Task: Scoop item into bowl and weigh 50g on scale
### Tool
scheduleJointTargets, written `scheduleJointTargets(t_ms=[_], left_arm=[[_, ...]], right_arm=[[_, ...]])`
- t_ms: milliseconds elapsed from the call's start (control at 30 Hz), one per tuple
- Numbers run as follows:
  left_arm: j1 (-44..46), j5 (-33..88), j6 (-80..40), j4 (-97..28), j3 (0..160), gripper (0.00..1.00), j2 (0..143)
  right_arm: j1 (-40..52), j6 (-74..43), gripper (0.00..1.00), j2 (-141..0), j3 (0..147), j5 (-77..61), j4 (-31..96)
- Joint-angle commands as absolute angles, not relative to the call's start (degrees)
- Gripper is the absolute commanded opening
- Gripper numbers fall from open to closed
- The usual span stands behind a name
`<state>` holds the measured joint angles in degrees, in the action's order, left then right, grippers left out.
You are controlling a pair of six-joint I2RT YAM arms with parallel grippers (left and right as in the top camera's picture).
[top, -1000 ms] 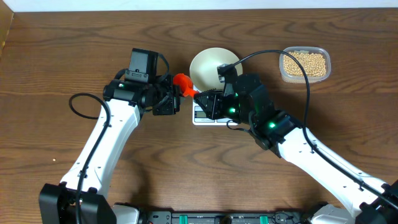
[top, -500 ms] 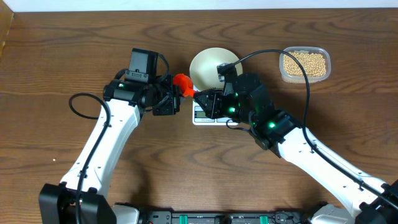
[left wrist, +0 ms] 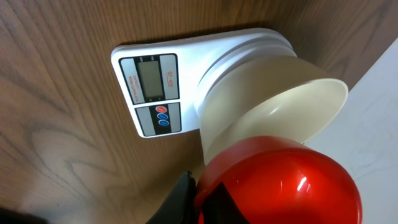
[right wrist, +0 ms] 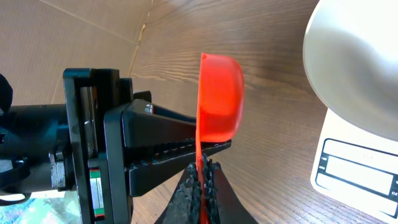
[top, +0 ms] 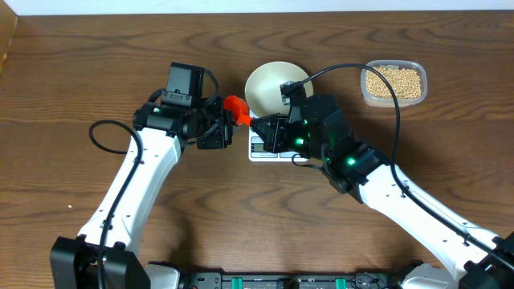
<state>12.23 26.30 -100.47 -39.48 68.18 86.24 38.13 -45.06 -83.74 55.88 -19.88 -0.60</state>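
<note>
Bowl [left wrist: 267, 106] sits on the scale [left wrist: 149, 81]; my arms meet beside it, right jaws clamped on the red scoop [right wrist: 221, 99] handle, left jaws seemingly gripping it too.

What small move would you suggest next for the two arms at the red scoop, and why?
Probably open the left claw: both it and the right claw seem to pinch the red scoop by its handle, the bowl is empty, and the beans sit on the right arm's side.

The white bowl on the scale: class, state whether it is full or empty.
Empty. Overhead, the bowl shows only bare pale interior; the beans lie in the tub.
</note>
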Motion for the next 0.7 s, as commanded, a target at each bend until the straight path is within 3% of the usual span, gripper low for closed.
scheduleJointTargets(t_ms=[0, 133, 200, 300, 433, 667], left_arm=[[12.4, 26.5, -99.5, -40.2, 68.8, 0.16, 85.8], [12.4, 26.3, -99.5, -40.5, 68.8, 0.5, 85.8], [12.4, 26.3, -99.5, -40.9, 68.8, 0.62, 85.8], [12.3, 26.3, -98.5, -41.1, 68.8, 0.69, 85.8], [12.3, 24.1, -93.8, -41.1, 68.8, 0.71, 85.8], [12.2, 15.0, -68.2, -41.1, 68.8, 0.7, 85.8]], right_arm=[[38.7, -45.4, 0.01, -83.7, 56.9, -20.0, -0.7], [37.9, -45.3, 0.01, -83.7, 56.9, -20.0, -0.6], [37.0, -45.3, 0.01, -83.7, 56.9, -20.0, -0.6], [36.0, -44.7, 0.01, -83.7, 56.9, -20.0, -0.5], [34.6, -43.5, 0.01, -83.7, 56.9, -20.0, -0.2], [30.7, -38.5, 0.01, -83.1, 56.9, -22.2, 1.3]])
